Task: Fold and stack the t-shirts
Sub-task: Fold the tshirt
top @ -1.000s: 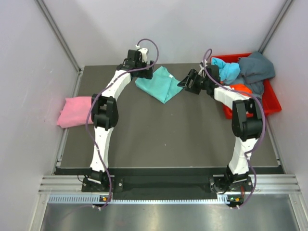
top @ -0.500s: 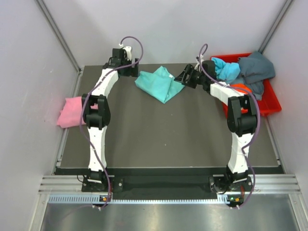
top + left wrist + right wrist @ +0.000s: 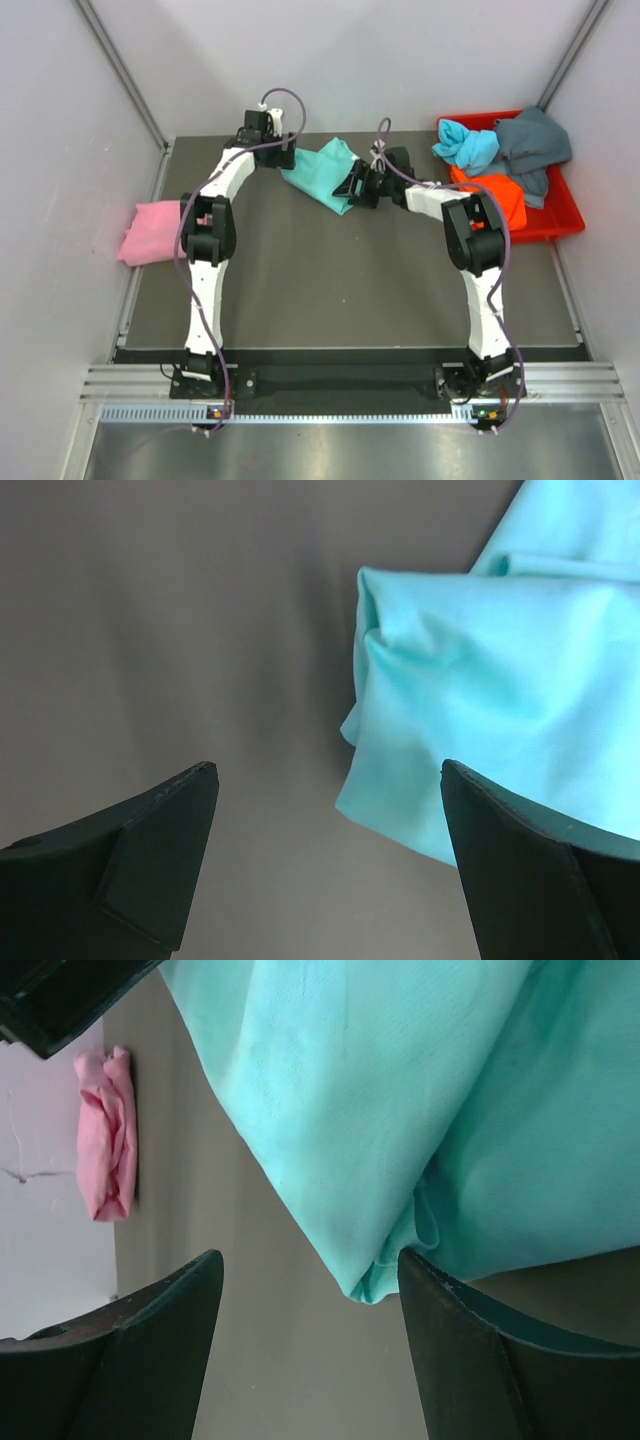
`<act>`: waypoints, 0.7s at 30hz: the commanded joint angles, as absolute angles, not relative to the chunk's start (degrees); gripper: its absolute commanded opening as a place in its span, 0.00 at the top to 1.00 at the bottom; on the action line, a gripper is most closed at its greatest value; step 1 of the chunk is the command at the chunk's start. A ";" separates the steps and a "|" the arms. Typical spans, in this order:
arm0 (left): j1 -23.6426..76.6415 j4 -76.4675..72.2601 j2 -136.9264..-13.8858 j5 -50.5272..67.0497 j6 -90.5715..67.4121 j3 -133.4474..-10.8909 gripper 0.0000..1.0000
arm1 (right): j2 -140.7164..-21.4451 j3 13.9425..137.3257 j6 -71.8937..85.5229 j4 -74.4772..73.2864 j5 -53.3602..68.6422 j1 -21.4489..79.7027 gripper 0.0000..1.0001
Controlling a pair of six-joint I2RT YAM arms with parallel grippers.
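Left wrist view puts us right at the left gripper point(image 3: 328, 775). Its two dark fingers are spread wide and pinch nothing. Between them we see bare table point(image 3: 150, 630) and the rumpled edge of the teal t-shirt point(image 3: 480, 680). That cloth runs behind the right-hand finger and out of the top right corner, so we cannot tell whether the finger touches it.

From the right wrist view, the right gripper point(image 3: 310, 1260) also has its fingers apart. A folded corner of the teal t-shirt reaches into the gap, close beside one finger (contact is too fine for us to judge). The rest of the shirt fills the upper part of this view and is cut off at the edges.

Farther out, the pink t-shirt point(image 3: 105, 1130) lies bunched at the left edge of the table by the wall, well apart from both grippers.

From the top external view, the teal t-shirt lies at the far middle of the table, with one gripper at each side of it. We cannot make out their fingertips from up there.

At the far right, the red bin point(image 3: 560, 215) holds the light blue t-shirt point(image 3: 470, 145), the dark grey-blue t-shirt point(image 3: 535, 140) and the orange t-shirt point(image 3: 495, 195). They are heaped so that each hides part of the others and much of the bin.
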State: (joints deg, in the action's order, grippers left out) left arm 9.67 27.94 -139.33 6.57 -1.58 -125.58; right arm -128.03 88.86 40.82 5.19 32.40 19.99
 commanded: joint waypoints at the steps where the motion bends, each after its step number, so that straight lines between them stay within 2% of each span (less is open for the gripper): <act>1: 9.49 26.11 -140.27 6.42 -2.11 -127.79 0.04 | -129.11 92.72 41.75 9.40 32.78 20.57 0.29; 7: 9.67 26.10 -141.68 7.99 -2.90 -127.88 0.09 | -130.78 93.08 41.57 8.00 31.99 20.92 0.29; 11: 10.02 26.37 -141.42 7.47 -3.08 -127.71 0.08 | -130.87 91.76 41.57 7.65 31.90 21.09 0.37; 15: 9.84 26.63 -140.36 6.68 -3.16 -127.35 0.08 | -130.69 89.74 41.75 7.91 32.08 21.44 0.62; 19: 9.67 26.89 -138.96 7.21 -3.43 -126.91 0.07 | -130.69 89.12 41.92 9.22 33.31 22.06 0.71; 21: 9.67 26.81 -138.61 7.29 -3.60 -126.83 0.07 | -130.69 89.12 41.92 9.05 33.22 22.58 0.79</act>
